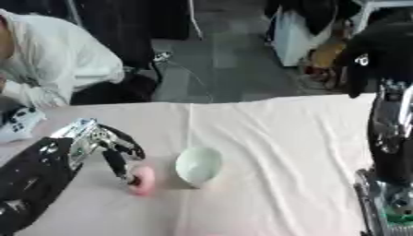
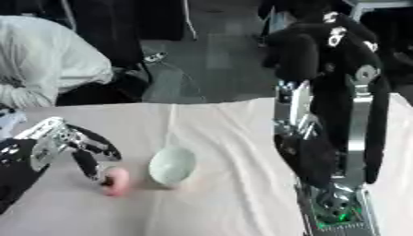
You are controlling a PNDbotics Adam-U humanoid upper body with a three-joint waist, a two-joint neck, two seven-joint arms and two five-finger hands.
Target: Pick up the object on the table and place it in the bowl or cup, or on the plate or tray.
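Left hand (image 1: 113,154) seemingly touching pink object (image 1: 144,179) beside bowl (image 1: 198,165).

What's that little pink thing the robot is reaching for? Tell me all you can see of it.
The pink object is small, rounded and smooth-looking, somewhat taller than wide; what it is I cannot make out. It sits on the cloth-covered table, just left of the pale green bowl and apart from it. The left hand reaches down to it, dark fingers meeting its upper left side; whether they have gripped it is unclear.
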